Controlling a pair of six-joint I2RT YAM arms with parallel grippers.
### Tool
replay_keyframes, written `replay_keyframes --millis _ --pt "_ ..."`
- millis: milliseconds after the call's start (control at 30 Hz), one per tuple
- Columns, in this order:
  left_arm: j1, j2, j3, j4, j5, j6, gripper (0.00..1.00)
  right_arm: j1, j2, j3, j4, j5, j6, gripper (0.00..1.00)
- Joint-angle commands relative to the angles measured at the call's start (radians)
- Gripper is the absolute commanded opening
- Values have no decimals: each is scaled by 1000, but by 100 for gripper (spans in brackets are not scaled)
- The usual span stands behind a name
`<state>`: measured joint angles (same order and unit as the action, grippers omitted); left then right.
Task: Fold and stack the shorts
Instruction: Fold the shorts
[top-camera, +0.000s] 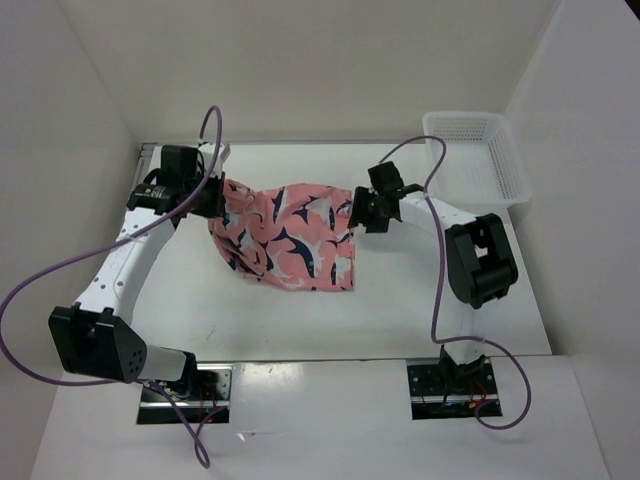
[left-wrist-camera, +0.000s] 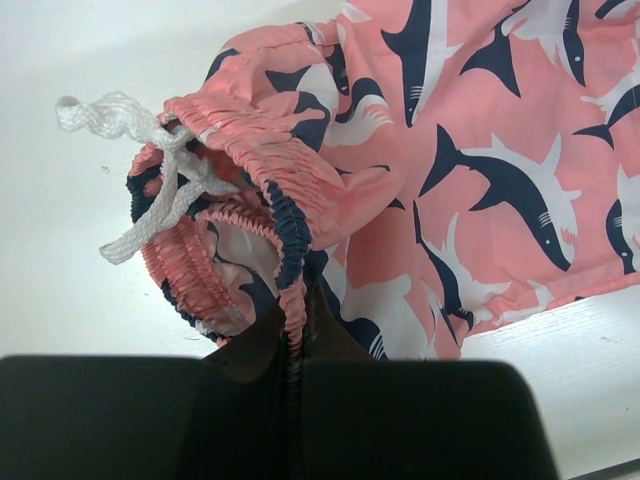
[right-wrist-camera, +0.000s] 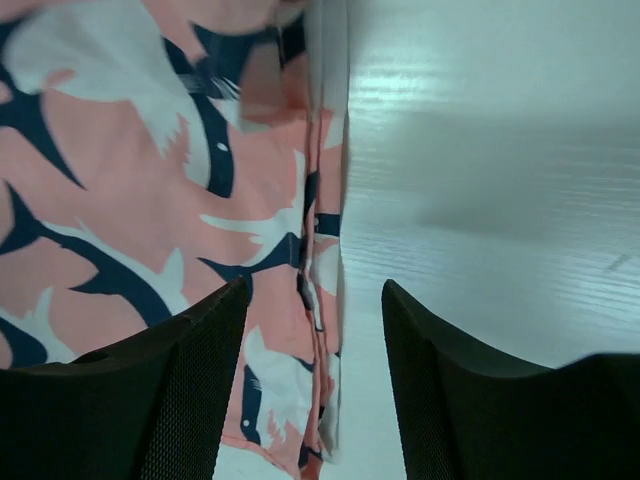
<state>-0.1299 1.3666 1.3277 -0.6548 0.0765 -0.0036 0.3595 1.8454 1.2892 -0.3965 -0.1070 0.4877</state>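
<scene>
Soft, floppy shorts, best grabbed by the edges: waistband pinched in left hand, side edge inside open right hand.

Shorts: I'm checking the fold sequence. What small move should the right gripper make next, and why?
Probably close the right gripper on the shorts. Its fingers stand open with the cloth's edge between them, while the left gripper is shut on the waistband, so a second hold seems needed to fold.
</scene>
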Motion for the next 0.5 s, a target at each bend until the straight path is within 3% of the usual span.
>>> replay_keyframes --millis 0,233,367,467 --pt "-4 15 36 1 12 4 0 15 58 -1 71 -71 -9 61" --pt "-34 61 126 -19 22 4 0 15 144 -19 116 -151 20 38" --pt "-77 121 192 -40 22 4 0 15 179 -39 125 -142 20 16" --pt "-137 173 235 -60 -23 4 0 15 190 -57 136 -132 20 6"
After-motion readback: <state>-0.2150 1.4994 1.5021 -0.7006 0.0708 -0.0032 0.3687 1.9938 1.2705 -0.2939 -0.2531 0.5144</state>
